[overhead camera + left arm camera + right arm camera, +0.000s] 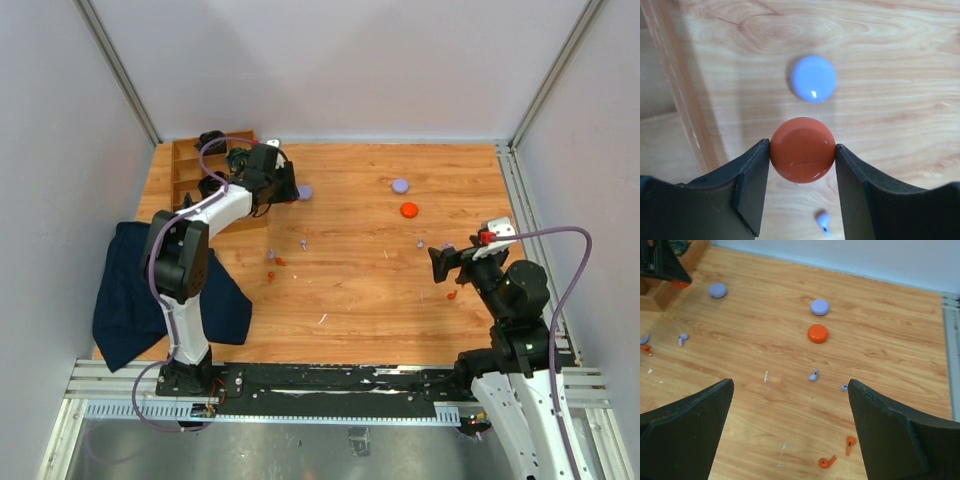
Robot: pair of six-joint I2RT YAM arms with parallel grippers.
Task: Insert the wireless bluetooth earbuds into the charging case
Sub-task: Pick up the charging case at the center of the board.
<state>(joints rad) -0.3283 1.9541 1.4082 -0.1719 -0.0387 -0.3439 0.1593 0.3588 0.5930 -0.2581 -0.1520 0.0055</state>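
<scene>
Two orange-red earbuds lie on the wooden table closest to the right gripper. They sit in line with the gap between its widely spread jaws and touch neither finger. Just beyond them rest two lavender earbuds, also apart from the fingers. Past these, a loose orange-red case sits just beside a lavender case. Toward the left arm, a small scatter of earbuds lies mid-table. At the far left, beside the wooden tray, the left gripper pinches the gripped orange-red case, one finger pressed against each side. One stray lavender earbud lies on the table on the wrist side of that case. A second lavender case sits just past the fingertips, untouched.
</scene>
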